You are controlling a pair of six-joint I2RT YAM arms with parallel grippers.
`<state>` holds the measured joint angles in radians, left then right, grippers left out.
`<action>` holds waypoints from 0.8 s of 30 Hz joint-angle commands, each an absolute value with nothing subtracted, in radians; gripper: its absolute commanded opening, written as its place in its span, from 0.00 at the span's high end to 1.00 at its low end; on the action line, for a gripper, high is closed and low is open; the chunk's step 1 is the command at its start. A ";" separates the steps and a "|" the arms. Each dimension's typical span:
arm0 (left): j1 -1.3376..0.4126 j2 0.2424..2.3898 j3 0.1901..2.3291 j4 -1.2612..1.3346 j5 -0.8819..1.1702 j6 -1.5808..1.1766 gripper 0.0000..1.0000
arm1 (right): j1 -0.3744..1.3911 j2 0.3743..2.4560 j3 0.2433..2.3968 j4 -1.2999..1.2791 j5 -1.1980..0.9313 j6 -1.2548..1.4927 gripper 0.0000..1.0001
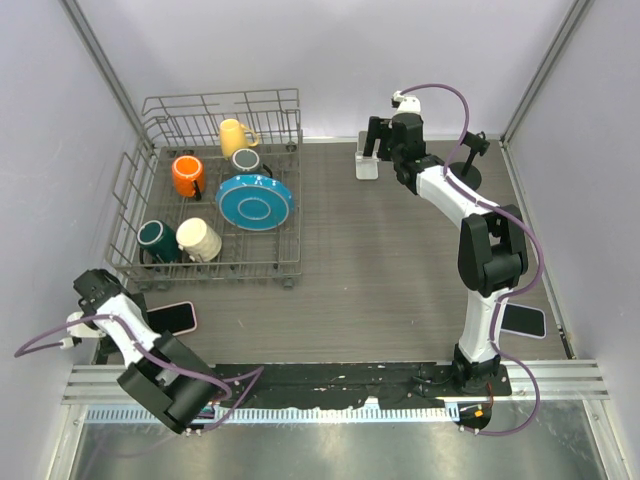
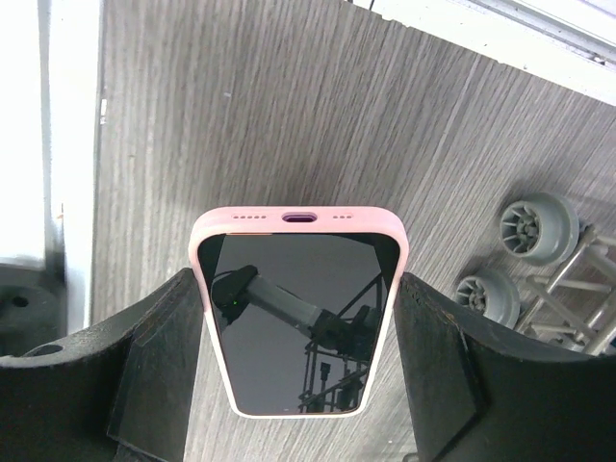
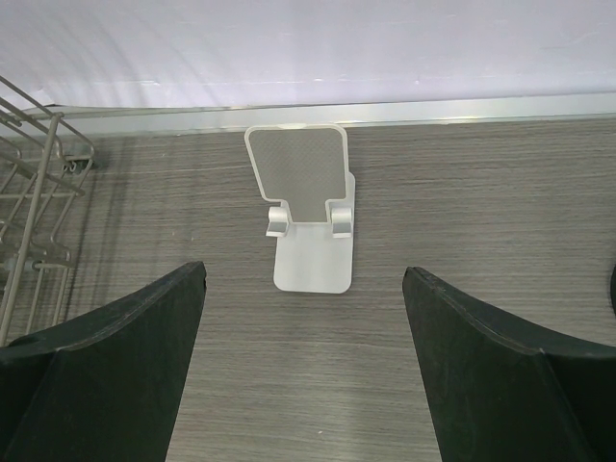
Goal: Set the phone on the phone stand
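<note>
Straddles the phone [image 2: 294,327] with the left gripper [image 2: 298,277] near the near-left corner of the table [image 2: 289,115], jaws set phone-width along both long edges for a side pinch; cannot tell whether clamped or merely beside. Hovers the right gripper [image 3: 303,272], spread wide and empty, before the stand [image 3: 306,192] at the far edge, likely to steady it.

Left jaws maybe gripping; right arm [image 1: 450,195] outstretched, jaws wide.
</note>
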<state>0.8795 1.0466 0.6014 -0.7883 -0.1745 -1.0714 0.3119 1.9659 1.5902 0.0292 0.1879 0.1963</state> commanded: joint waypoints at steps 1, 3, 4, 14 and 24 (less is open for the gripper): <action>0.885 0.953 0.650 -0.868 -0.216 -1.025 1.00 | 0.308 1.965 1.623 0.067 0.187 0.213 0.11; 0.887 0.937 0.652 -0.883 -0.221 -1.025 1.00 | 0.307 1.962 1.621 0.067 0.189 0.212 0.11; 0.885 0.927 0.647 -0.884 -0.219 -1.026 1.00 | 0.302 1.962 1.621 0.069 0.190 0.212 0.11; 0.836 0.885 0.696 -0.919 -0.201 -1.000 1.00 | 0.304 1.968 1.623 0.067 0.187 0.213 0.11; 0.677 0.819 0.726 -0.948 -0.160 -0.951 1.00 | 0.298 1.970 1.628 0.057 0.187 0.210 0.11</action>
